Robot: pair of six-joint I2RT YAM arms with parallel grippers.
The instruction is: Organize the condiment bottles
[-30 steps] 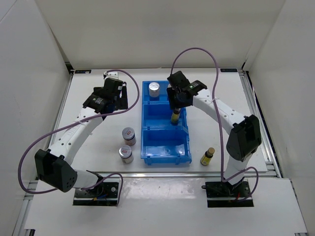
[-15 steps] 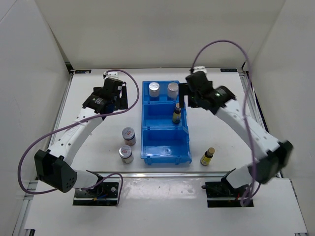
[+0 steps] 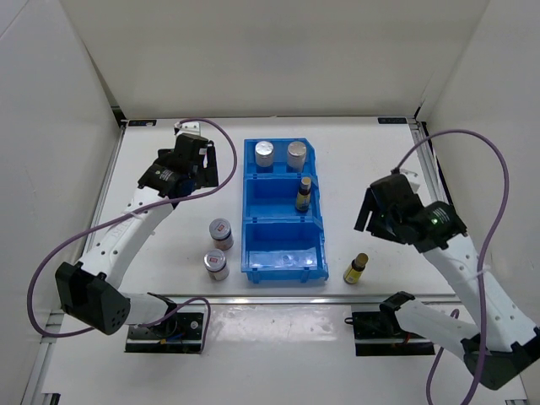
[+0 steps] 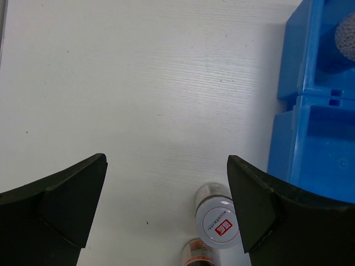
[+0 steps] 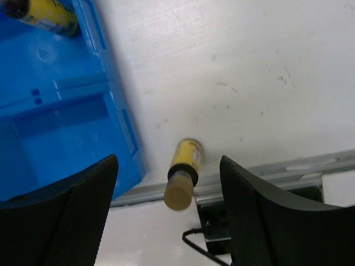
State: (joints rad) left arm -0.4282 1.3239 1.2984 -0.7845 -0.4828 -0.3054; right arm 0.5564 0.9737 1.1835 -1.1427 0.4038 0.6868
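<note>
Table [image 3: 169, 169] of white board carries a blue three-compartment bin [image 3: 283, 274] at its middle. The left gripper [image 4: 166, 160] hovers over the tabletop to the left of the bin, its fingers spread wide and holding nothing. The right gripper [image 5: 168, 159] hangs over the near right part of the table, likewise spread and empty.

Two silver-topped containers [image 3: 265, 153] [image 3: 296, 153] stand side by side in the bin's far compartment. Two small jars [image 3: 221, 232] [image 3: 217, 263] stand on the table just left of the bin.

One amber bottle [image 3: 303, 195] stands upright at the right side of the middle compartment. The other amber bottle [image 3: 356, 268] stands on the table near the bin's near right corner, below the right gripper.
</note>
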